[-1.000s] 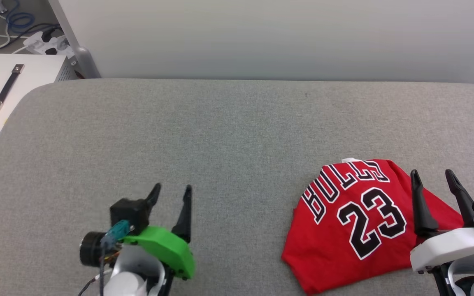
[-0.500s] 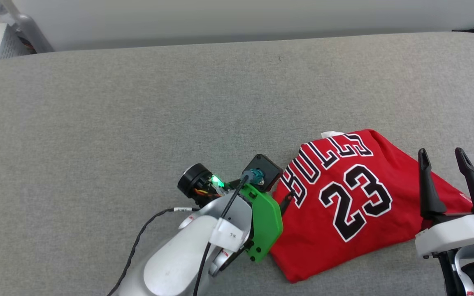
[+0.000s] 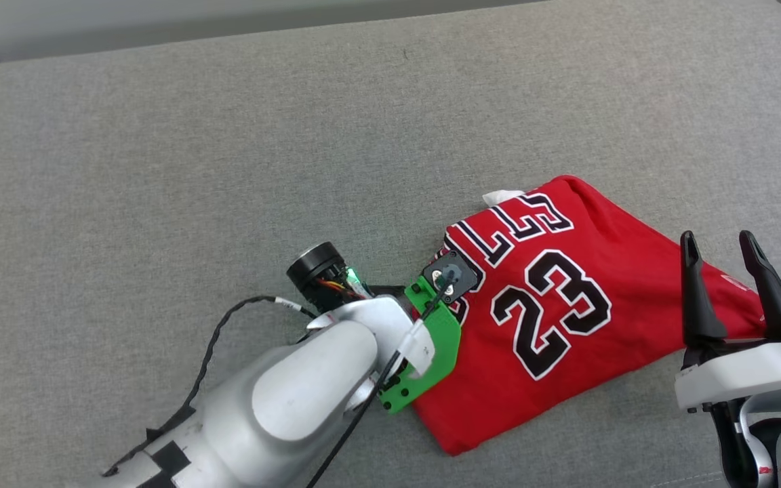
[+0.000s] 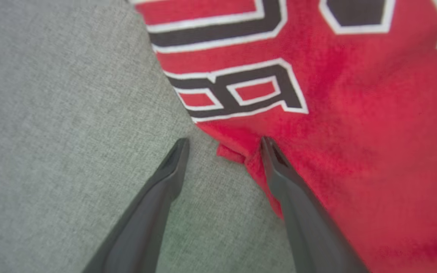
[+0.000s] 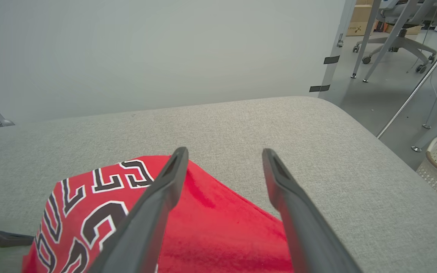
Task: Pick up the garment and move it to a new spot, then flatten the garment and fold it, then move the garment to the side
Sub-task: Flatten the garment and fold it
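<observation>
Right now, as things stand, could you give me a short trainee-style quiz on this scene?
1. True or false: the right arm's fingers are shut on the garment.
2. Which number is printed on the garment? A) 23 B) 32 C) 45
3. Which arm's fingers stand astride the garment's edge by the letter B?
Key: 1 false, they stand open; 2 A; 3 the left arm's fingers.
</observation>
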You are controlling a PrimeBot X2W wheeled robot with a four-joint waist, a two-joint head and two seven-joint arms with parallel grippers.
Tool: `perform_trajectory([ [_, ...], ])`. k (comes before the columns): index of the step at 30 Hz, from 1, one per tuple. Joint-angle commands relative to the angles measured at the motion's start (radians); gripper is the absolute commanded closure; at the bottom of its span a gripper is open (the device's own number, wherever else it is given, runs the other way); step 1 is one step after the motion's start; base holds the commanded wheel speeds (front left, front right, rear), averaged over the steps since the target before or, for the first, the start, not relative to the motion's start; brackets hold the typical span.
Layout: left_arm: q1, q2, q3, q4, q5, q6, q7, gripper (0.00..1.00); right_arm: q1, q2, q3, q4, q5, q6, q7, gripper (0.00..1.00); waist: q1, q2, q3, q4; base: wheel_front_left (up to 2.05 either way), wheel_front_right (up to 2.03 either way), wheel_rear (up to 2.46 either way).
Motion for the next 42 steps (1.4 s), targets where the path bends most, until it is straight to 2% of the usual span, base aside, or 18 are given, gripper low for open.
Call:
perform_trajectory([
  [1,0.021,0.018,-0.064,0.036,-0.030,-0.007,0.040,0.00,-0.017,0.006,0.004,0.006,0.005,-0.001,-0.010,0.00,0.0000,0.0000,0.014,-0.016,0.00,0.00,0.00],
  [2,0.016,0.026,-0.106,0.035,-0.055,-0.007,0.062,0.00,-0.019,0.006,0.005,0.008,0.006,-0.001,-0.013,0.00,0.0000,0.0000,0.015,-0.018,0.00,0.00,0.00],
  [4,0.002,0.044,-0.163,0.028,-0.100,-0.007,0.079,0.76,-0.023,0.006,0.006,0.012,0.007,-0.001,-0.016,0.00,0.0000,0.0000,0.016,-0.021,0.00,0.00,0.00],
  [5,-0.005,0.053,-0.182,0.026,-0.117,-0.007,0.083,1.00,-0.024,0.006,0.007,0.013,0.008,-0.001,-0.018,0.00,0.0000,0.0000,0.015,-0.022,0.00,0.00,0.00],
  [8,-0.034,0.080,-0.196,0.023,-0.154,-0.007,0.064,1.00,-0.023,0.007,0.003,0.018,0.010,-0.001,-0.021,0.00,0.0000,0.0000,0.008,-0.018,0.00,0.00,0.00],
  [11,-0.063,0.096,-0.162,0.018,-0.155,0.007,0.009,1.00,-0.017,0.007,-0.004,0.023,0.010,-0.001,-0.019,0.00,0.0000,0.0000,-0.005,-0.006,0.00,0.00,0.00],
  [17,-0.114,0.160,-0.087,-0.044,-0.117,0.094,-0.110,1.00,-0.005,0.008,-0.020,0.022,0.006,-0.001,-0.013,0.00,0.0000,0.0000,-0.047,0.031,0.00,0.00,0.00],
  [23,-0.132,0.264,-0.017,-0.160,-0.091,0.181,-0.167,1.00,0.008,0.009,-0.036,0.010,0.001,-0.001,-0.001,0.00,0.0000,0.0000,-0.074,0.073,0.00,0.00,0.00],
  [30,-0.044,0.437,0.085,-0.365,-0.101,0.335,-0.183,1.00,0.027,0.009,-0.057,-0.007,-0.001,-0.001,0.012,0.00,0.0000,0.0000,-0.091,0.114,0.00,0.00,0.00],
  [34,0.098,0.531,0.133,-0.491,-0.132,0.465,-0.185,1.00,0.037,0.009,-0.063,-0.013,0.003,-0.001,0.018,0.00,0.0000,0.0000,-0.099,0.129,0.00,0.00,0.00],
  [37,0.229,0.560,0.148,-0.569,-0.166,0.556,-0.201,1.00,0.044,0.009,-0.069,-0.014,0.006,-0.001,0.023,0.00,0.0000,0.0000,-0.104,0.140,0.00,0.00,0.00],
  [39,0.331,0.546,0.148,-0.606,-0.204,0.608,-0.228,1.00,0.047,0.009,-0.073,-0.015,0.007,-0.001,0.027,0.00,0.0000,0.0000,-0.108,0.148,0.00,0.00,0.00],
  [42,0.437,0.495,0.125,-0.612,-0.244,0.636,-0.273,1.00,0.048,0.009,-0.077,-0.017,0.007,-0.001,0.033,0.00,0.0000,0.0000,-0.115,0.156,0.00,0.00,0.00],
])
